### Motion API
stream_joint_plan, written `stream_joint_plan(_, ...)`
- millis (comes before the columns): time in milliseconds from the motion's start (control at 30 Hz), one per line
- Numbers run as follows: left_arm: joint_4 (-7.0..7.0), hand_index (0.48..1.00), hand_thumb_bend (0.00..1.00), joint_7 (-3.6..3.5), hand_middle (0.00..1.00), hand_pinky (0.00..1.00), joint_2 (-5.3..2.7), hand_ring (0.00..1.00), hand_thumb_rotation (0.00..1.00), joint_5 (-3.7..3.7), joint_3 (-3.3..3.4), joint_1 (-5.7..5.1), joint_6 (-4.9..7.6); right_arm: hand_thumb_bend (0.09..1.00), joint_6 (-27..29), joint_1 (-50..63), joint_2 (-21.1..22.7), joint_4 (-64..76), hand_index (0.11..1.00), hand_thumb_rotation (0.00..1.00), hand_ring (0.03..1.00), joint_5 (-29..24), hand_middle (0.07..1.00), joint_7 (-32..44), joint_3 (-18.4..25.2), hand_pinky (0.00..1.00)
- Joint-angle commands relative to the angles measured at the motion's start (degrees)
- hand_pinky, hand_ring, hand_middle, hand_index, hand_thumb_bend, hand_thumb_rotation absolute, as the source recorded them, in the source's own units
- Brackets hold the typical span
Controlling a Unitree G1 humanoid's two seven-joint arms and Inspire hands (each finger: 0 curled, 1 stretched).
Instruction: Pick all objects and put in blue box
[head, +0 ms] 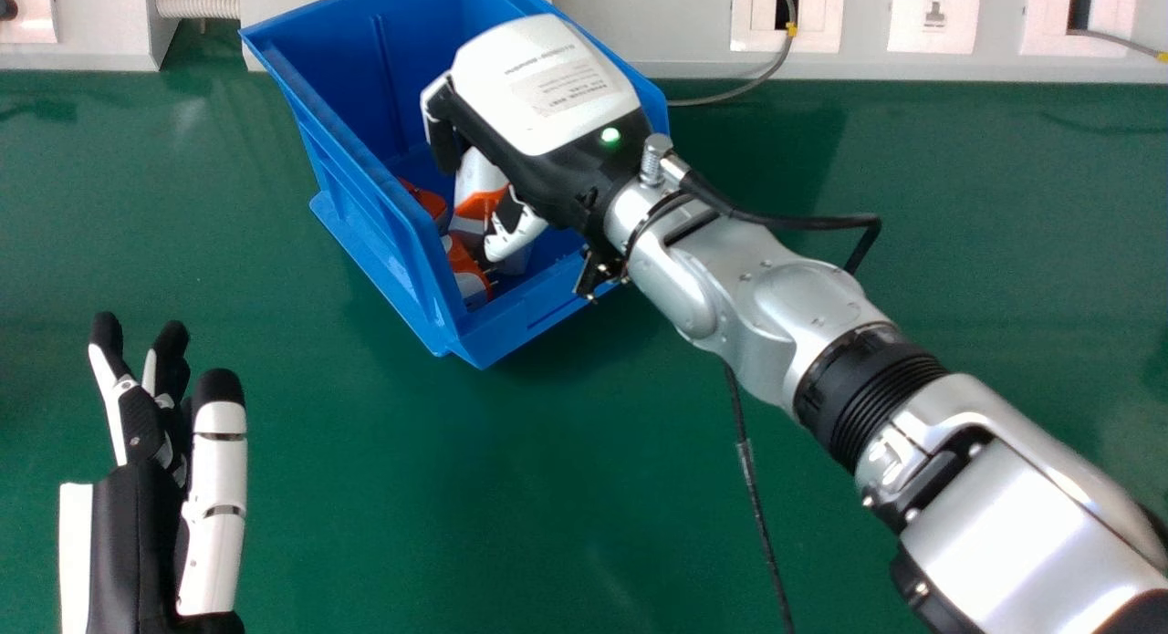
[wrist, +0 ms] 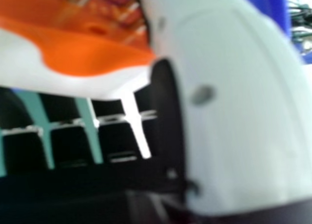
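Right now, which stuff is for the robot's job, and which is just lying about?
Job:
- blue plastic box
- orange-and-white objects inside
- robot's silver right arm

Just there:
- thin grey cable along the wall
- white wall sockets

I see smooth plastic on the box (head: 358, 223), gloss on the tabletop (head: 547, 488), and satiny metal along my right forearm (head: 1031, 524). The partly hidden orange-and-white item (wrist: 97, 53) is probably smooth plastic too.
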State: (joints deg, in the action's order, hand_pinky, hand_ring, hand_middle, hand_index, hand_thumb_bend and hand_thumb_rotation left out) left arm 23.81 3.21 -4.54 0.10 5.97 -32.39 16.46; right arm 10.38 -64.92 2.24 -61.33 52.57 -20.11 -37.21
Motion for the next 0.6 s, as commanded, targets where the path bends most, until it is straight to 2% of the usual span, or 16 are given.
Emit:
stream_joint_plan(0, 1.01, 0.959, 0.29, 0.42, 0.98, 1.0, 0.03, 1.0, 0.78, 0.76, 0.15, -0.38, 1.55, 0.491, -1.41, -3.26, -0.14, 0.02, 0.606, 0.14, 0.525, 1.15, 0.594, -0.8, -1.1, 0.4)
stream_joint_plan(33, 0.81, 0.958, 0.31, 0.57, 0.97, 1.0, 0.13, 1.0, 0.78, 1.19, 0.19, -0.29, 1.76, 0.462, -1.83, -3.32, 0.02, 0.24, 0.754, 0.33, 0.71, 1.47, 0.763, -0.23, -1.58, 0.57)
stream_joint_plan(100, 0.52, 0.964, 0.3, 0.67, 0.98, 1.0, 0.3, 1.0, 0.8, 1.46, 0.2, -0.13, 2.0, 0.431, -2.14, -3.21, 0.29, 0.71, 0.917, 0.51, 0.893, 1.79, 0.93, -0.04, -2.09, 0.77)
stream_joint_plan(133, 0.51, 0.963, 0.31, 0.84, 0.98, 1.0, 0.27, 1.0, 0.81, 1.63, 0.16, -0.11, 1.93, 0.432, -2.29, -3.17, 0.45, 0.86, 0.958, 0.54, 0.945, 2.18, 0.964, -0.29, -2.45, 0.83)
stream_joint_plan(200, 0.39, 0.96, 0.3, 1.01, 0.97, 1.0, 0.24, 0.99, 0.82, 1.8, 0.18, 0.1, 1.78, 0.435, -2.66, -3.05, 0.6, 0.93, 0.989, 0.59, 0.986, 2.63, 0.991, -0.98, -2.96, 0.88)
stream_joint_plan(333, 0.11, 0.958, 0.29, 1.17, 0.97, 1.0, 0.38, 0.99, 0.82, 2.44, 0.29, 0.53, 1.97, 0.441, -3.07, -2.82, 0.78, 0.93, 1.0, 0.57, 1.0, 2.83, 1.0, -2.46, -3.27, 0.92)
stream_joint_plan(400, 0.11, 0.96, 0.3, 1.1, 0.97, 1.0, 0.55, 0.99, 0.82, 2.62, 0.32, 0.73, 1.64, 0.443, -3.2, -2.85, 0.88, 0.65, 1.0, 0.55, 1.0, 3.16, 1.0, -3.35, -3.56, 0.93)
stream_joint_plan(500, -0.13, 0.97, 0.3, 0.78, 0.98, 1.0, 0.83, 1.0, 0.83, 2.12, 0.39, 1.12, 1.61, 0.45, -2.99, -2.67, 1.14, 0.59, 1.0, 0.5, 1.0, 2.98, 1.0, -3.9, -3.47, 0.96)
stream_joint_plan(567, -0.6, 0.972, 0.28, 0.62, 0.98, 1.0, 1.04, 1.0, 0.83, 1.79, 0.45, 1.56, 2.03, 0.464, -3.0, -2.51, 1.24, 0.52, 1.0, 0.44, 1.0, 2.73, 1.0, -4.13, -3.29, 0.96)
